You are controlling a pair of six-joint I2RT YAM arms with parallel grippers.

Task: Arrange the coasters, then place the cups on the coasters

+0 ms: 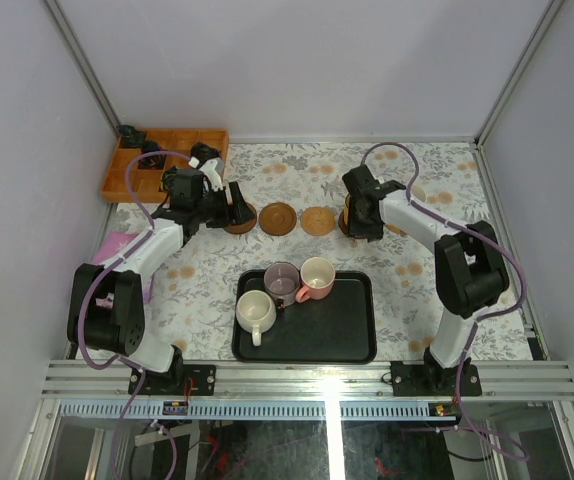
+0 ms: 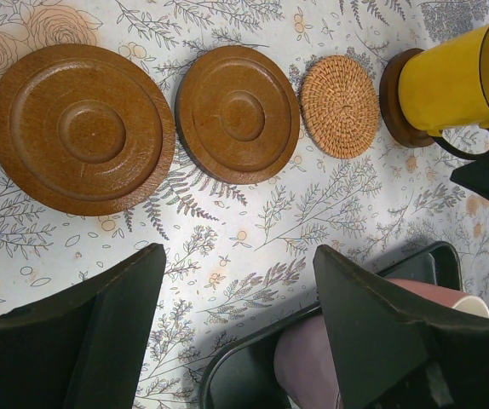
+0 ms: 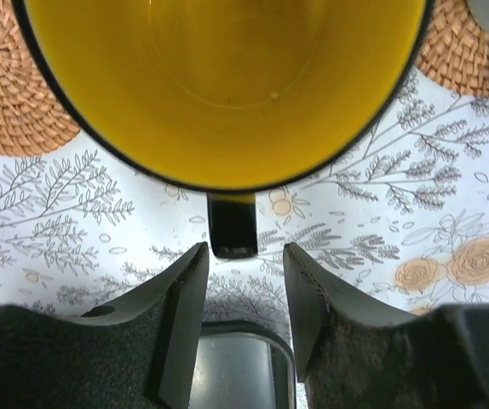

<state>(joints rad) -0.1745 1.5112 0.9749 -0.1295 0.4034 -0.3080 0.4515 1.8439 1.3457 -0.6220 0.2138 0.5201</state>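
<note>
Top view: 3 coasters lie in a row on the counter behind the tray, spaced so each can take a cup. 3 cups wait in the tray.

Left wrist: the left tool hangs open and empty above the row, well clear of the yellow cup sitting on a dark coaster.

Right wrist: the right tool flanks the handle, jaws parted and not gripping, so I judge the cup stands by itself.

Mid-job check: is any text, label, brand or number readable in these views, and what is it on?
No text can be read in any view.
Yellow mug, round brown wooden coasters, woven tan coaster, black rectangular tray: no marks visible.
Floral tablecloth: pattern only.
Small orange parts below the arm bases: too small to read.
</note>
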